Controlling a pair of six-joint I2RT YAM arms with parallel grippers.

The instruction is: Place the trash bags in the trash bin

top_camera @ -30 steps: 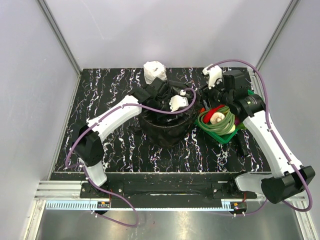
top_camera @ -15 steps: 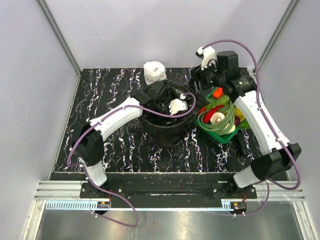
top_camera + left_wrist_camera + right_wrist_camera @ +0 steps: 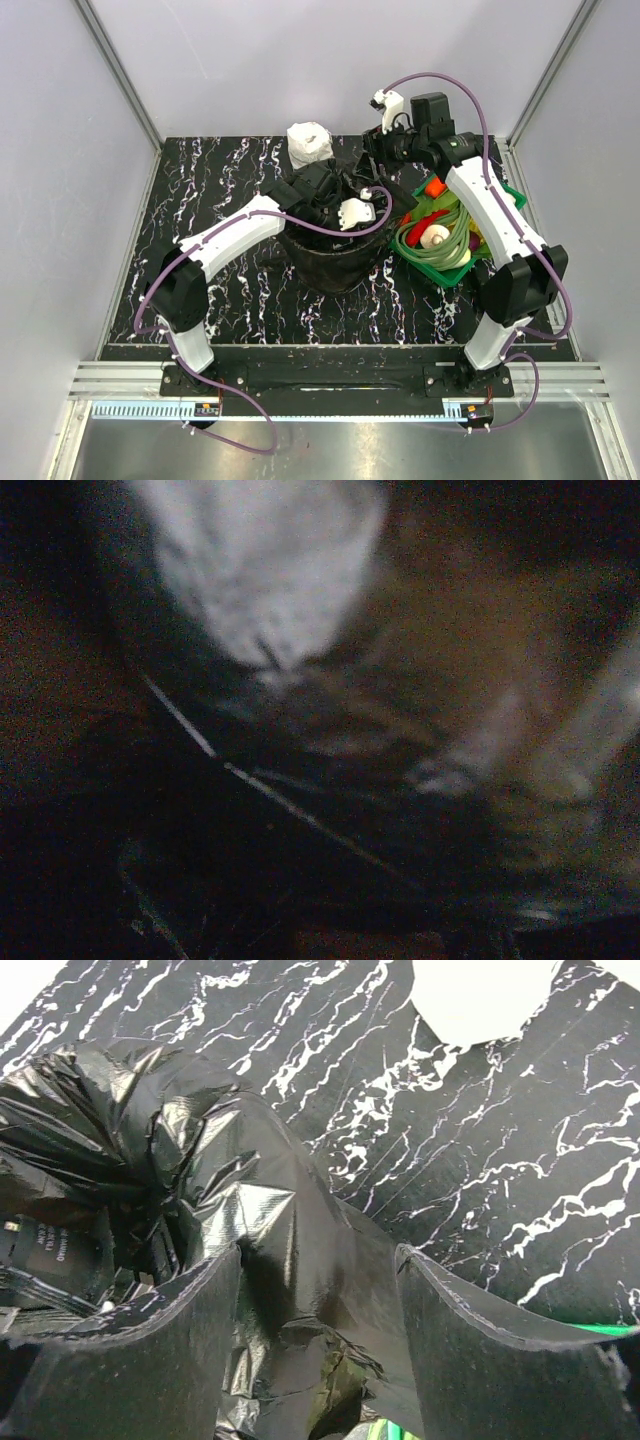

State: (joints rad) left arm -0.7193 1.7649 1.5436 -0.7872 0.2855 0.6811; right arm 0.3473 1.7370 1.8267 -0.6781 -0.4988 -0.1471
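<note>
The trash bin stands mid-table, wrapped all over by the glossy black trash bag, so its grey wall is hidden. My left gripper reaches into the bag's bunched top over the bin mouth. Its wrist view is dark and blurred, showing a large whitish patch and brownish areas among dark film, and its jaws cannot be made out. My right gripper is at the bag's back right edge. In the right wrist view it is open, with a ridge of the bag standing between its fingers.
A green basket of vegetables sits right of the bin, under the right arm. A small white wrapped roll lies behind the bin and also shows in the right wrist view. Grey walls close in the table.
My right arm has swung from over the green basket back and left to the bag's back right edge. The left arm has hardly moved.
</note>
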